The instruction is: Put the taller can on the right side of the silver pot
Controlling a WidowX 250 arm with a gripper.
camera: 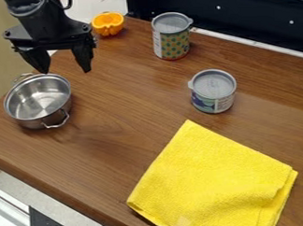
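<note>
A brown wooden table [115, 92] is seen at a slant. On its near right part a folded yellow towel [215, 182] is laid flat, with one corner pointed toward the shorter can. The black gripper [65, 71] is held at the upper left, beside the far rim of the pot; its two fingers are spread wide apart, and nothing is gripped between them. The silver pot [38, 101] is set upright at the table's left, its two handles turned to the far and near sides. The taller can [171, 41], marked with a green and yellow pattern, is stood upright near the back edge, well apart from the pot. The shorter can [214, 91] is placed upright between it and the towel. An orange [107, 24] bell pepper half is seen left of the taller can.
</note>
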